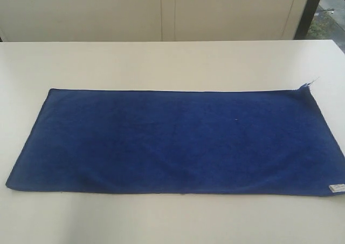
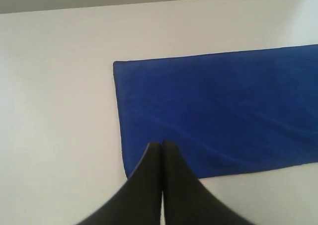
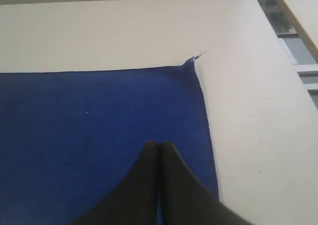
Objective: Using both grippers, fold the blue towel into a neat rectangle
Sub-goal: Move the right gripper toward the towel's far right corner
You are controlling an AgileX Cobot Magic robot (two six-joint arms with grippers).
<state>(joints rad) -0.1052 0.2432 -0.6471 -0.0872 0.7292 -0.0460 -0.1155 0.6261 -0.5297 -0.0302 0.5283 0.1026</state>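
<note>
Our left gripper (image 2: 162, 144) and right gripper (image 3: 158, 144) hang over the blue towel (image 1: 172, 141), both closed tight and empty.
On the left, the tips press together with nothing between them, near the towel's left end. The towel lies flat and long on the white table (image 1: 161, 61). On the right, our other tips are pressed together too, near the end with the frayed thread (image 3: 198, 55) and the little white tag (image 1: 336, 188). We think folding has not begun. To do it well, we should spread both sets of jaws, pinch one corner each, lift together and lay edge on edge. We see nothing in our way, but the thread might snag.
</note>
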